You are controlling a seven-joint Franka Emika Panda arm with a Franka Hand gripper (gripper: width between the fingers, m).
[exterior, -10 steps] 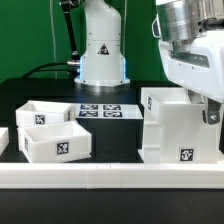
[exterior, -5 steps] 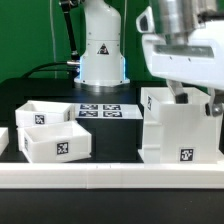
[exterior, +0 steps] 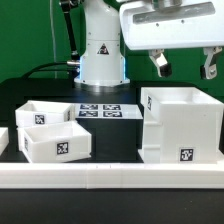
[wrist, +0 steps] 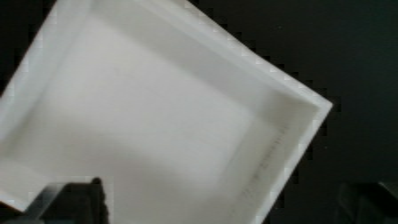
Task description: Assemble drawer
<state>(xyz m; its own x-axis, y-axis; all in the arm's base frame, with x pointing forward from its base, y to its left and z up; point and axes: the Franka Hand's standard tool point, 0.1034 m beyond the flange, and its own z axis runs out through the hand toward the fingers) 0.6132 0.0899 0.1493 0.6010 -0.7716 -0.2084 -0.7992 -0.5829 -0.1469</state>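
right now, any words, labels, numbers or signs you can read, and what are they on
No readable words or numbers anywhere.
Triangle warning sign on the robot base: symbol too small to read.
Square black-and-white tags on the trays, box shell and marker board: patterns only.

Gripper over box shell
Upper right, its jaws stand spread, clear of the shell at right; two trays sit close together at lower left.
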